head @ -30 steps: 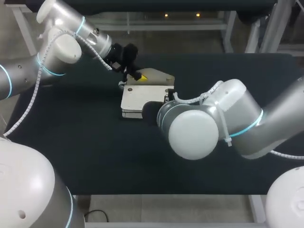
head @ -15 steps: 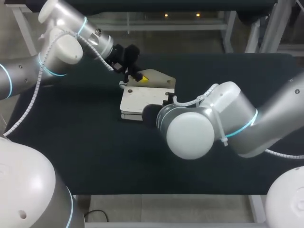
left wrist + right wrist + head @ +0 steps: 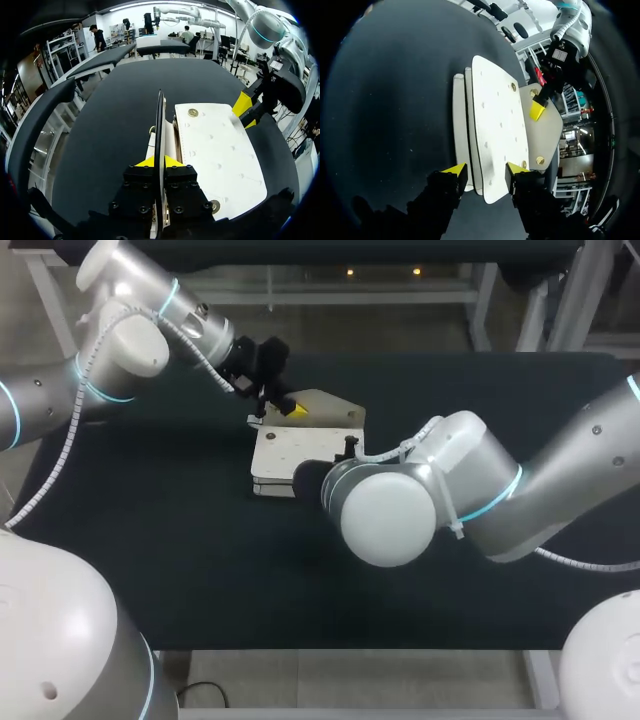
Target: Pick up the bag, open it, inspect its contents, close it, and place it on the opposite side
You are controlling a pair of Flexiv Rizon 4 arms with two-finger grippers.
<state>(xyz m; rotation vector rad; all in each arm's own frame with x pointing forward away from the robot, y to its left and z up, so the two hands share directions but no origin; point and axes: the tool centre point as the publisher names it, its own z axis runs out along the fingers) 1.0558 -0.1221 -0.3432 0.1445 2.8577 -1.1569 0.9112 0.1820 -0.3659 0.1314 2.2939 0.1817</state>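
Hanging low over the dark table [image 3: 150, 540], the right arm [image 3: 480, 490] comes in from the right, and its bulky wrist hides its own hand in the head view. In the right wrist view the right hand [image 3: 486, 170] has its two yellow tips spread apart. They sit over the nearest end of the bag [image 3: 285, 455], one toward each side edge, and clasp nothing.

The bag is a flat, cream-white pouch lying on the table near its middle, just past the right wrist. Its layered edges show along one long side, and small brass studs [image 3: 513, 86] sit at the corners of the top panel.

At the bag's far end the flap [image 3: 330, 405] is lifted up off the body, showing a duller beige face. The left hand [image 3: 160, 161] is closed tight on this flap. In its own wrist view the flap runs edge-on between the two yellow tips, which press it from both sides.

Behind it, the left arm [image 3: 130, 330] comes in from the far left corner.
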